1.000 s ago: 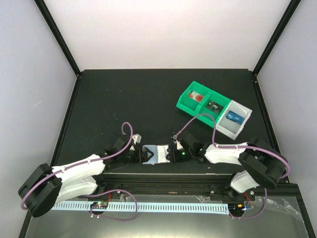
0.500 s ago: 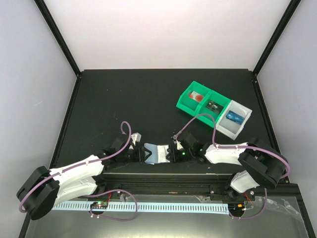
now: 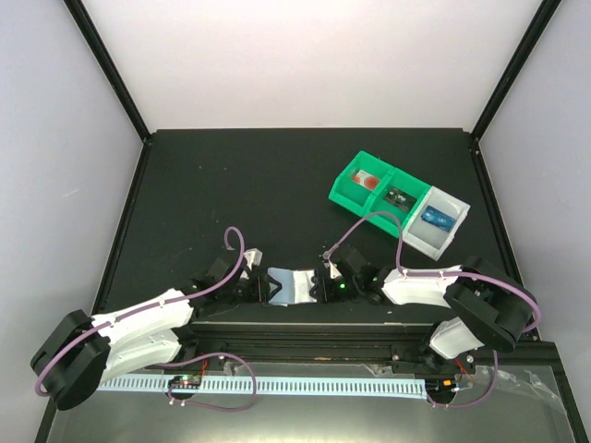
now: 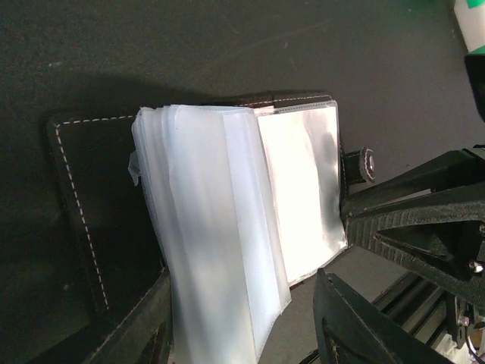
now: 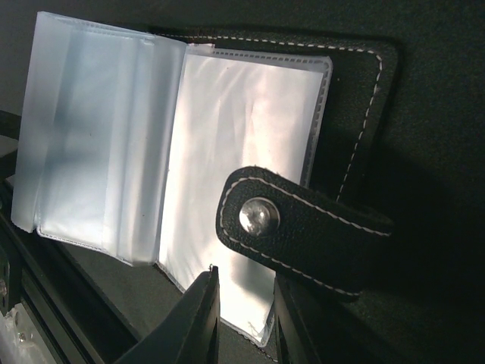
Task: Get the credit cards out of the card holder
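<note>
While the thin pale blue-grey folding card holder [image 3: 294,284], with its soft translucent sleeves and dark stitched cover, lies open on the black surface, it sits directly between the two arms. The left jaws are at its left end and the right jaws at its right end, neither clearly nearer than the other. Its long axis runs left to right from one set of jaws to the other, with the fold crossing the middle.

The left jaws are partly open, one finger [image 4: 144,330] on either side of the fanned stack of clear sleeves. The stack's loose edge hangs into the gap without being pinched. The right jaws stand only narrowly parted at the near corner of the holder's right-hand panel, just below the dark snap strap [image 5: 303,231]. Whether they nip the sleeve edge or merely straddle it I cannot tell.

One small flat bright-blue plastic credit card [image 3: 436,219] lies well beyond the holder's right end, in the pale end compartment of the green-and-grey tray [image 3: 342,183]. No other shows in the sleeves facing either wrist camera — those pockets look bare. Any card left would likely sit under the leaves piled toward the holder's left half. By that reading the next move is to turn a leaf — and the left jaws are the pair set about the stack.
</note>
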`<state>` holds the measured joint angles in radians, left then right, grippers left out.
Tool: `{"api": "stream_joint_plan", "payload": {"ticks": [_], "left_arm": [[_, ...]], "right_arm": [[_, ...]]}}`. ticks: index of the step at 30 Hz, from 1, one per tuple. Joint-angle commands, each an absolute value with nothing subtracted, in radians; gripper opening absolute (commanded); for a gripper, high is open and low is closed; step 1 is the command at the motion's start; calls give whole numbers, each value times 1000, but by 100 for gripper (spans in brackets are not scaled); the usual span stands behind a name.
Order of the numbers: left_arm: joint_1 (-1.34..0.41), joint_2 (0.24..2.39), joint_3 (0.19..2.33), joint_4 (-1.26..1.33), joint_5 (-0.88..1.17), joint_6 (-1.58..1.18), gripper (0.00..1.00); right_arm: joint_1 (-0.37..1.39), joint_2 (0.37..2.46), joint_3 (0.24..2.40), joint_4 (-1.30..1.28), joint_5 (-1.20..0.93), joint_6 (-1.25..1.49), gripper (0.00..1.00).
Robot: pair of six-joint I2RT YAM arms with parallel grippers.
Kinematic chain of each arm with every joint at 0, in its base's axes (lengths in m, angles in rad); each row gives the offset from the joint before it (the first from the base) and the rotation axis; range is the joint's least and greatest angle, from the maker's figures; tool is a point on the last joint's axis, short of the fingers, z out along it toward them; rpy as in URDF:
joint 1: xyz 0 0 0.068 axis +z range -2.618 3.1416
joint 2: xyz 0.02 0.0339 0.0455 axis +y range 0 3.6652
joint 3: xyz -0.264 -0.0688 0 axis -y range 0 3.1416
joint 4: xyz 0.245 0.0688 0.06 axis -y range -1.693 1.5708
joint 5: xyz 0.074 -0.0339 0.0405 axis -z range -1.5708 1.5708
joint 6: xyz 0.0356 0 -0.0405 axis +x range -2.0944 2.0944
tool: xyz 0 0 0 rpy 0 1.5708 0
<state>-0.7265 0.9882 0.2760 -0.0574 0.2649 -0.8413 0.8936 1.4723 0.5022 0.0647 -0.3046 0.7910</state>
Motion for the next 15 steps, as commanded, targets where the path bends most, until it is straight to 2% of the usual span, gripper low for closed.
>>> {"api": "stream_joint_plan", "payload": {"ticks": [1, 7, 15], "left_arm": [[-724, 972, 291, -83, 252, -843, 51], [-724, 958, 284, -89, 248, -845, 43], [-724, 940, 295, -125, 233, -833, 47]], "right_arm": [[894, 1497, 486, 53, -238, 788, 24], [894, 1500, 488, 57, -241, 790, 24], [896, 1504, 486, 63, -245, 793, 24]]}}
